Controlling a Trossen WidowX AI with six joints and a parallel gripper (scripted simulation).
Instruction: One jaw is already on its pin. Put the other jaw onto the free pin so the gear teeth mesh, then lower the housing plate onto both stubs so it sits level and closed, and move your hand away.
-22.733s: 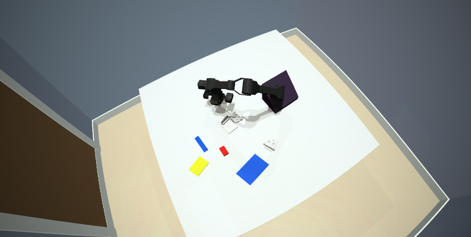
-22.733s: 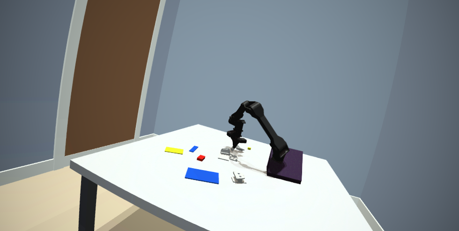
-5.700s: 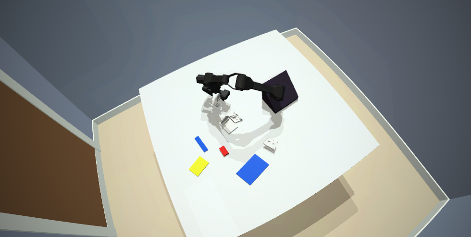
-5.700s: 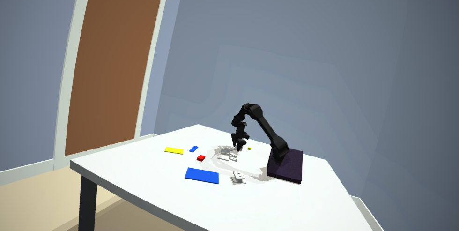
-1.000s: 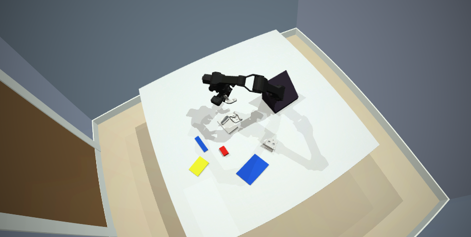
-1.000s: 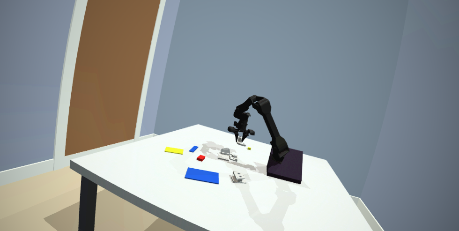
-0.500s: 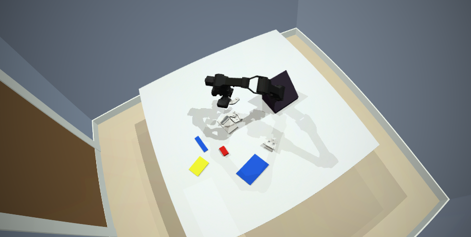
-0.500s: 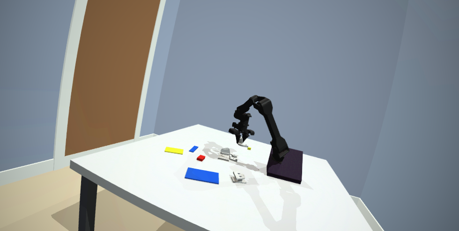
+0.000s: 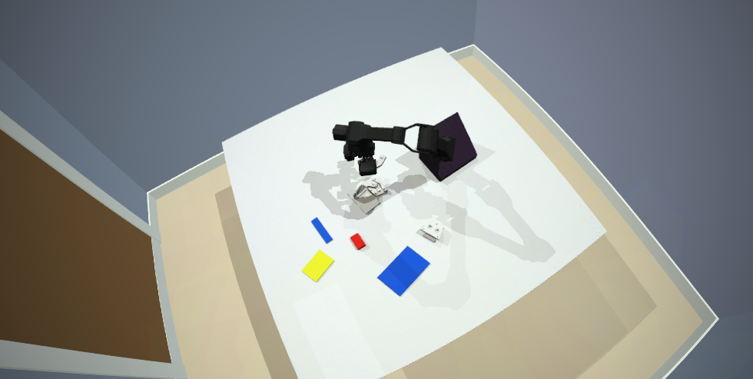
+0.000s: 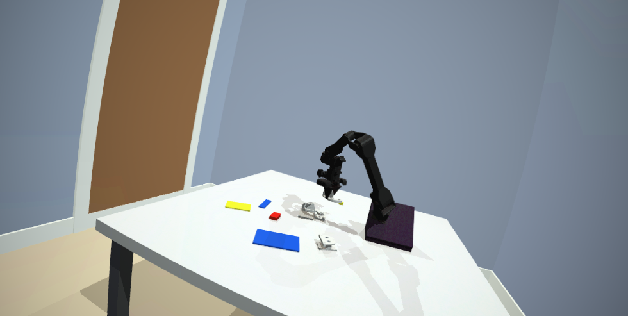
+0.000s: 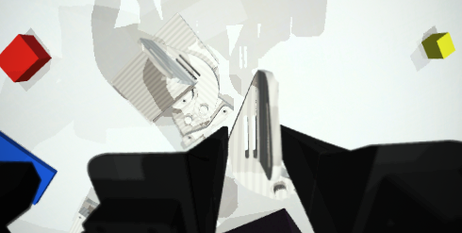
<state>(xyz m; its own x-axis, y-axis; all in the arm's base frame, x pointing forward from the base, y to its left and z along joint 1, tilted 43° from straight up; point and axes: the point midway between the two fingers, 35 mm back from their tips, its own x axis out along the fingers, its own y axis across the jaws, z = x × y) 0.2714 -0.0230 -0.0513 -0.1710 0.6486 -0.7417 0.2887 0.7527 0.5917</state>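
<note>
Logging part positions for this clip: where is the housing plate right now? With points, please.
In the top view, the housing plate [image 9: 432, 229] [image 10: 326, 240] sits right of the red block [image 9: 357, 241] [image 10: 275, 216], just beyond the large blue rectangle's [image 9: 403, 270] [image 10: 276, 240] upper-right edge.

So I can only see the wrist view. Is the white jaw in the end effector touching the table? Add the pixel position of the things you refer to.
Observer: No. The exterior view shows the jaw [image 9: 381, 161] [image 10: 336, 200] [image 11: 240, 161] held up off the table [image 9: 295, 128] [image 10: 184, 212] [image 11: 358, 91] by the end effector [image 9: 375, 161] [image 10: 330, 195] [image 11: 251, 130].
Operator: Cool! I see a little yellow cube [image 10: 341, 203] [image 11: 438, 45]. Any more yellow stuff?
Observer: Yes, a flat yellow sheet [image 9: 317, 265] [image 10: 238, 206], next to a thin blue strip [image 9: 321, 230] [image 10: 264, 203].
Operator: And what's the blue corner on my left?
Observer: Part of a blue sheet [image 9: 403, 270] [image 10: 275, 240] [image 11: 21, 154]. From the top, I see it's a whole rectangle.
</note>
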